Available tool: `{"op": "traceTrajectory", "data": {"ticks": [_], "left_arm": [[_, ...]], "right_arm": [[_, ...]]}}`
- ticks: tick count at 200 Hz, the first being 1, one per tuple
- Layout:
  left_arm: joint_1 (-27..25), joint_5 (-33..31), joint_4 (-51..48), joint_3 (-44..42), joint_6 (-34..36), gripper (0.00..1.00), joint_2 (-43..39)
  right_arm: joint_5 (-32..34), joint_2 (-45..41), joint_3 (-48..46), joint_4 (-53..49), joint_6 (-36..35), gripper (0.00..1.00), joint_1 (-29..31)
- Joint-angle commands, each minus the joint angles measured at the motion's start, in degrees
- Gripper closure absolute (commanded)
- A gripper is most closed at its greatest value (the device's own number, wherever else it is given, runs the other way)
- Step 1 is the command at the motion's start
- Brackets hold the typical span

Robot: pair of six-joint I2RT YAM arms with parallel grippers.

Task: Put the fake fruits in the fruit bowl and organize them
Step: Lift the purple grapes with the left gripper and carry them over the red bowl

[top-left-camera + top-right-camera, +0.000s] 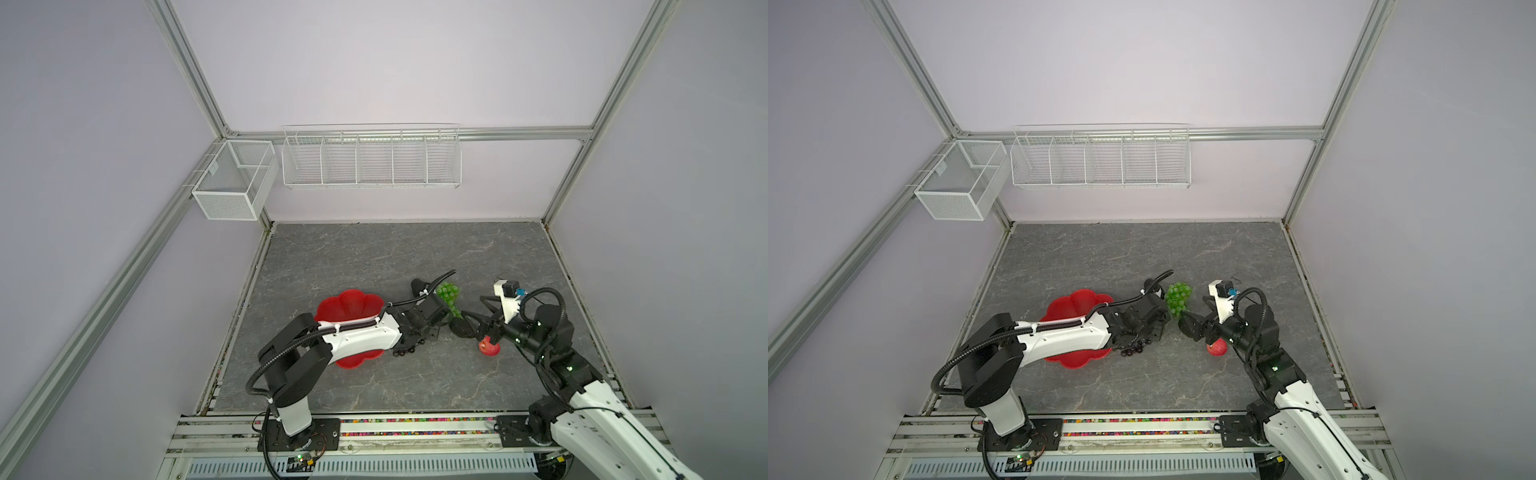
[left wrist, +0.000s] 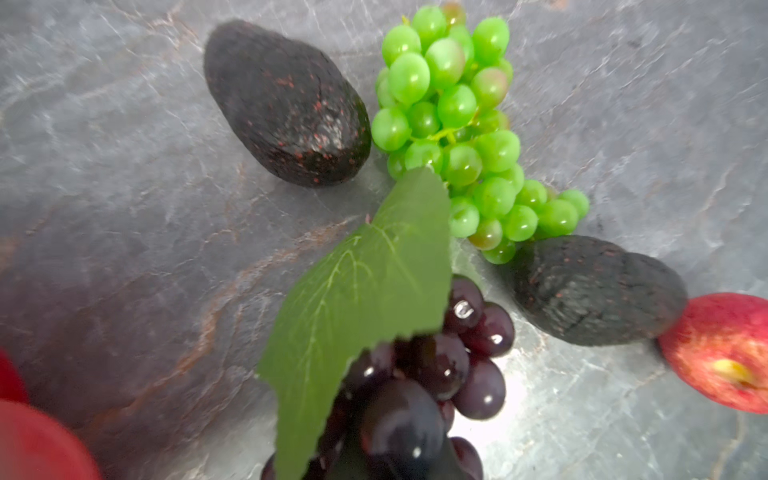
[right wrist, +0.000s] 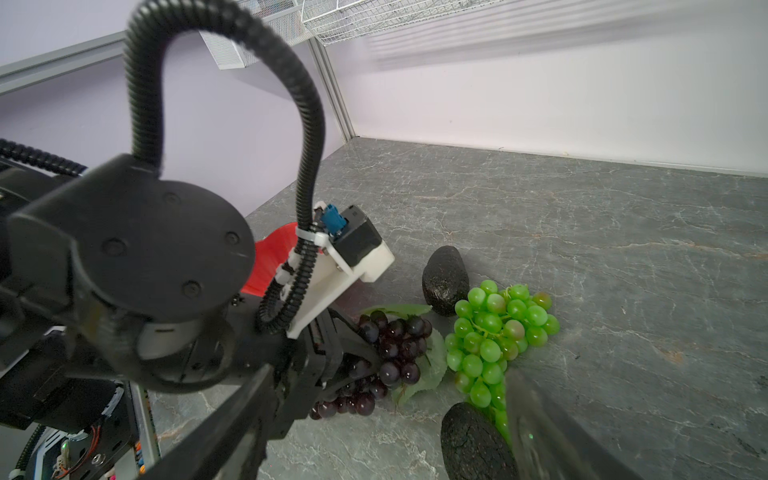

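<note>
Left hand (image 1: 420, 337) is shut tight on the purple grapes (image 3: 395, 345), low over the surface (image 1: 374, 257). It goes for these, I think, because they lie closest to the red bowl (image 1: 349, 300), which sits at 9 o'clock from the hand in both top views. A bunch is floppy, so a firm pinch should help all the grapes come up together. I cannot tell if the bunch is off the surface yet. Its green leaf (image 2: 361, 299) sticks out right by the hand.

Going outward, the far avocado (image 1: 419, 286) is at 12 o'clock and the green grapes (image 1: 449, 296) are at 1 o'clock, both near. At 3 o'clock the right hand (image 1: 478, 326) is wide open. The near avocado (image 3: 473, 440) lies between its fingers (image 3: 540, 424), so it looks ready to pick that one. The apple (image 1: 489, 347) lies just past it at 4 o'clock. No fruit shows in the bowl, though the left arm (image 1: 357, 337) hides much of it.
</note>
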Motion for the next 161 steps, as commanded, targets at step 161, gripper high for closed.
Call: {"op": "traceTrajectory", "data": {"ticks": [161], "left_arm": [[0.27,-24.52,-17.82,-13.0,-4.51,1.0,-46.64]], "right_arm": [[-2.91,8.87,2.16,5.2,-9.1,0.12,18.46]]}}
